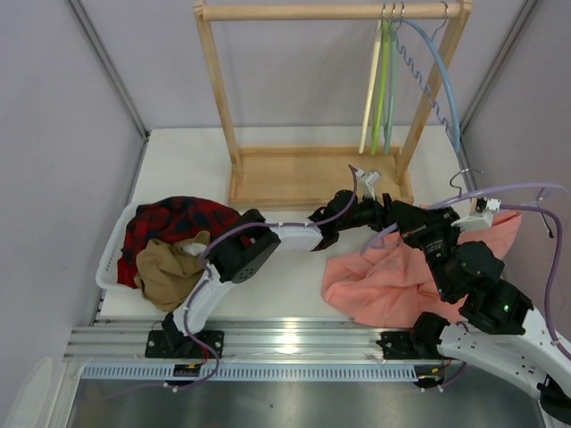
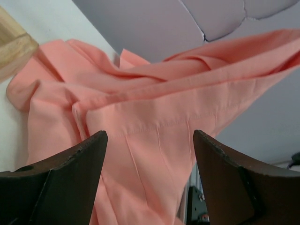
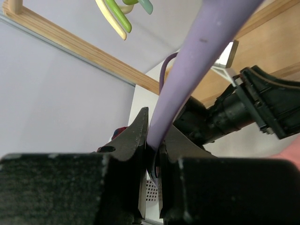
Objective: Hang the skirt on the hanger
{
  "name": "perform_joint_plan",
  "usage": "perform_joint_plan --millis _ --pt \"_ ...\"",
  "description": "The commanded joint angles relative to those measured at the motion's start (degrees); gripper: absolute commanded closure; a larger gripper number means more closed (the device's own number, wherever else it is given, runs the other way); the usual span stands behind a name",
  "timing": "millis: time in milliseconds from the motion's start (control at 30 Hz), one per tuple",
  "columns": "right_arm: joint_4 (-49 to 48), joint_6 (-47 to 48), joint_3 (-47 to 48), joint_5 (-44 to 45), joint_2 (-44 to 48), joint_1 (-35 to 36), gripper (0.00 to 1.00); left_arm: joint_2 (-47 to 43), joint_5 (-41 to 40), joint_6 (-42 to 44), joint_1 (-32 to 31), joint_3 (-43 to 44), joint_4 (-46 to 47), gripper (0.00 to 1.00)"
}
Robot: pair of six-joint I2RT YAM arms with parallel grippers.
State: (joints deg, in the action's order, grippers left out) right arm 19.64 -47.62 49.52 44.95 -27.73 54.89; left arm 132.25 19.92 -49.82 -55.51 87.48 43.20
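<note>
The salmon-pink skirt (image 1: 393, 276) is lying bunched on the table (image 1: 178, 160) right of centre, the left gripper (image 2: 149, 138) gaping before its seamed edge, needing a square pinch, the right gripper (image 3: 152, 140) clamping the lilac hanger (image 3: 197, 61).

Pale grey walls (image 1: 53, 178) close in a white table (image 1: 178, 152), with a wooden rack (image 1: 219, 80) at upper centre, a white basket (image 1: 106, 264) at the left, and a shiny metal rail (image 1: 294, 343) along the bottom.
</note>
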Motion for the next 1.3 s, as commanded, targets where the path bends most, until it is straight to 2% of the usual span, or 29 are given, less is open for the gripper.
perform_joint_plan --millis 0,100,400,700,833,867,967,1033,1133,1267 --pt "-0.5 2.0 0.3 0.6 0.6 -0.2 1.0 3.4 -3.9 -1.0 -1.4 7.4 2.2 0.2" --pt "-0.5 2.1 0.4 0.2 0.8 -0.1 1.0 6.2 -5.9 -0.3 -2.0 10.9 -1.9 0.19" --pt "-0.1 2.0 0.5 -0.7 1.1 -0.2 1.0 10.1 -10.3 -2.0 -2.2 13.3 -5.8 0.17" --pt "0.5 2.1 1.1 -0.7 1.1 -0.1 1.0 16.2 -8.7 -4.1 -2.3 23.3 -7.7 0.2" --pt "0.5 2.3 1.2 -0.6 0.7 -0.2 1.0 16.6 -8.3 -4.3 -2.4 24.1 -8.0 0.37" --pt "0.4 2.3 1.2 -0.2 0.6 -0.2 1.0 16.6 -8.2 -4.3 -2.3 24.1 -8.1 0.49" --pt "0.4 2.4 1.3 0.7 0.5 -0.2 1.0 16.2 -6.8 -4.8 -2.2 22.7 -7.2 0.7" --pt "0.7 2.0 1.3 1.3 0.4 -0.3 1.0 13.8 -6.1 -5.1 -1.8 17.2 -4.7 0.85" --pt "0.1 2.1 1.3 1.8 -0.1 -0.3 1.0 8.2 -6.7 -4.1 -1.2 6.6 1.0 0.95" --pt "-0.1 2.9 1.6 3.3 -1.1 -0.4 1.0 0.0 -6.7 0.9 -0.4 -3.1 4.7 1.0"
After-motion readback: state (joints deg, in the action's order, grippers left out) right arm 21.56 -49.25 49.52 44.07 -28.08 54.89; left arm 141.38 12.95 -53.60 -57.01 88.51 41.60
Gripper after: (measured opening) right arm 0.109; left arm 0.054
